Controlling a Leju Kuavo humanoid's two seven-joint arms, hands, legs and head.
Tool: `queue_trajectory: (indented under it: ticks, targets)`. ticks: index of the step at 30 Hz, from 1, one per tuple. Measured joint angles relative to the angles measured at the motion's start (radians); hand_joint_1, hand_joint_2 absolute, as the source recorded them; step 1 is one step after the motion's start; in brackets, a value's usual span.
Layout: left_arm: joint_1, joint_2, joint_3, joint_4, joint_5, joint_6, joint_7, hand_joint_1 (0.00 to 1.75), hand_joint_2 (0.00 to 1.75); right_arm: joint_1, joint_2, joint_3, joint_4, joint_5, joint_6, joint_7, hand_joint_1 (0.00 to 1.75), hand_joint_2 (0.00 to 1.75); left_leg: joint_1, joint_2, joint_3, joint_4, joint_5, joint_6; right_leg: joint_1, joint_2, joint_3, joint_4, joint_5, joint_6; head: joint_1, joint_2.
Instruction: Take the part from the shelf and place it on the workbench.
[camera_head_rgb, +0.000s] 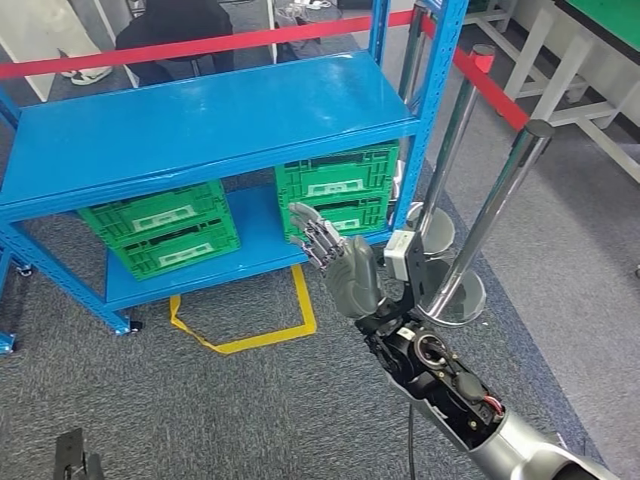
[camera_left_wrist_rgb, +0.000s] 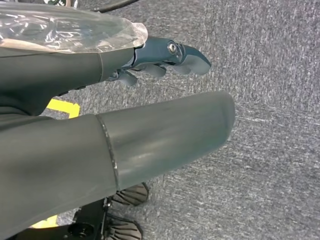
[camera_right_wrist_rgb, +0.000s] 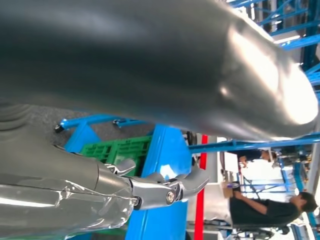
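Right hand (camera_head_rgb: 343, 262): released, fingers spread, before the right green crates (camera_head_rgb: 337, 188) on the blue shelf's (camera_head_rgb: 204, 120) lower deck. I'd reach in level. Left hand (camera_left_wrist_rgb: 113, 150): empty, released.

Four green crates (camera_head_rgb: 160, 228) (camera_head_rgb: 337, 187), one blue shelf (camera_head_rgb: 189, 125), two posts (camera_head_rgb: 494, 205) (camera_head_rgb: 457, 115)

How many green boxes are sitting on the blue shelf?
4. Two stacked green boxes sit on the lower level of the blue shelf toward the left; the other two stacked green boxes sit toward the right, just beyond the right hand. The upper level may hide more.
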Motion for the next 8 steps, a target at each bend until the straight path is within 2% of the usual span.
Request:
queue_trajectory:
  ticks: [3,7,8]
  targets:
    - [0.001,-0.001,0.000,0.000,0.011,0.001,-0.003,0.00,0.00,-0.001,0.000,-0.001,0.009,0.001,-0.007,0.008,0.00,0.00,0.000,0.000,0.000,0.000,-0.001,0.002,0.000,0.000,0.002,-0.003,0.001,0.002,0.000,0.000]
    - [0.003,-0.002,0.000,0.000,0.019,0.002,-0.005,0.00,0.00,-0.002,0.000,-0.001,0.018,0.001,-0.009,0.015,0.00,1.75,0.000,0.000,0.000,0.000,-0.003,0.005,-0.003,0.000,0.002,-0.005,0.001,0.004,0.000,0.000]
    - [0.003,-0.002,0.000,0.000,0.020,0.002,-0.005,0.00,0.00,-0.002,0.000,-0.001,0.019,0.001,-0.009,0.016,0.00,1.75,0.000,0.000,0.000,0.000,-0.003,0.005,-0.003,0.000,0.002,-0.005,0.000,0.004,0.000,0.000]
